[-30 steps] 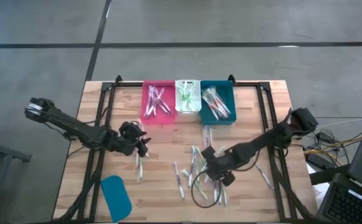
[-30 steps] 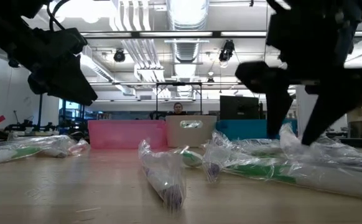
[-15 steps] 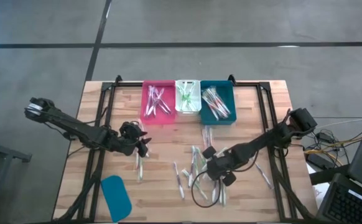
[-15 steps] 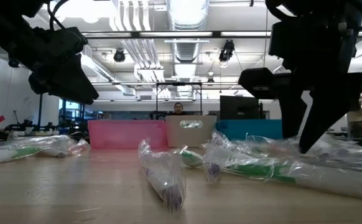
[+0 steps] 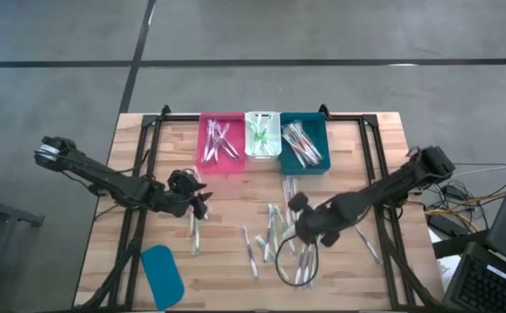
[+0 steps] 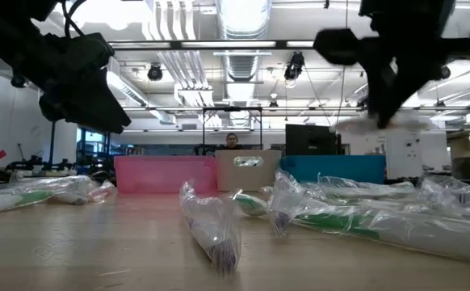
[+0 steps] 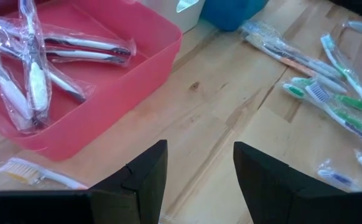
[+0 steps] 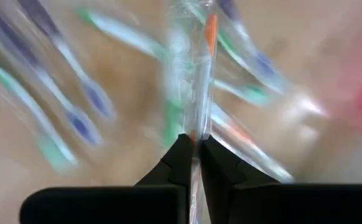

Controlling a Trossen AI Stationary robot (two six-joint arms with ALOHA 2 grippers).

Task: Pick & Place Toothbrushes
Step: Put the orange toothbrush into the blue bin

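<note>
Toothbrushes (image 5: 275, 235) lie scattered across the lower middle of the tabletop (image 5: 227, 200) in the high view, with more already sorted in the pink bin (image 5: 221, 143), white bin (image 5: 261, 136) and teal bin (image 5: 304, 143) along the upper edge. At frame left the left tool (image 5: 199, 204) waits just below the pink bin, its fingers spread with nothing between them. Right of centre, the right tool (image 5: 298, 228) is clenched on one wrapped toothbrush (image 8: 196, 81) with an orange accent, raised clear of the pile. Its long axis runs straight out from the fingertips. The teal bin lies toward the frame's top from this tool, and the right arm is nearer it.
</note>
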